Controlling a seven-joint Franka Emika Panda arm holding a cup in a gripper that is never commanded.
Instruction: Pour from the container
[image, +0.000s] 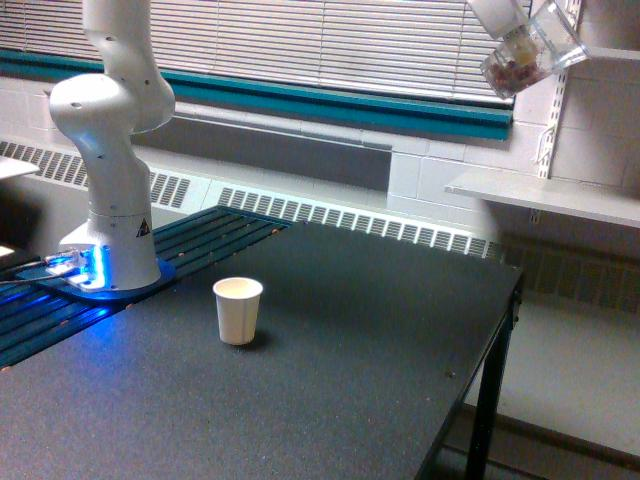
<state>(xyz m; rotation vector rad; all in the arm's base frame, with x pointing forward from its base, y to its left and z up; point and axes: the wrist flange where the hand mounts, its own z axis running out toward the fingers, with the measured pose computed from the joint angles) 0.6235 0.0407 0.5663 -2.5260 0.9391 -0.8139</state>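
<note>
One container (522, 58) is seen, clear plastic, high at the top right of the exterior view, in front of the window blinds (350, 45). It is tilted, with the mouth seemingly pointed up and right. Small brownish-reddish pieces are seen packed inside; none are seen falling. It is carried well above and well to the right of the white paper cup (238, 310), which stands upright near the middle-left of the dark table (380, 380). The cup's inside looks pale; contents cannot be told.

Progress, as judged: pour not started at the target. Container is lifted and already tipped, but not placed over the cup. Left to do: container to be brought down and left over the cup, then tipped further. Spill risk is judged real if pieces slide out before alignment.

The gripper (535, 25) is only partly in view at the top edge; a white body is seen touching the container's upper end. The container is taken as grasped by it, since nothing else supports it. Finger spread cannot be told; fingers are cut off by the frame.

The arm base (110, 240) is seen at far left on the table, with blue light at its foot. A white shelf (550, 195) is seen at right, beyond the table.
</note>
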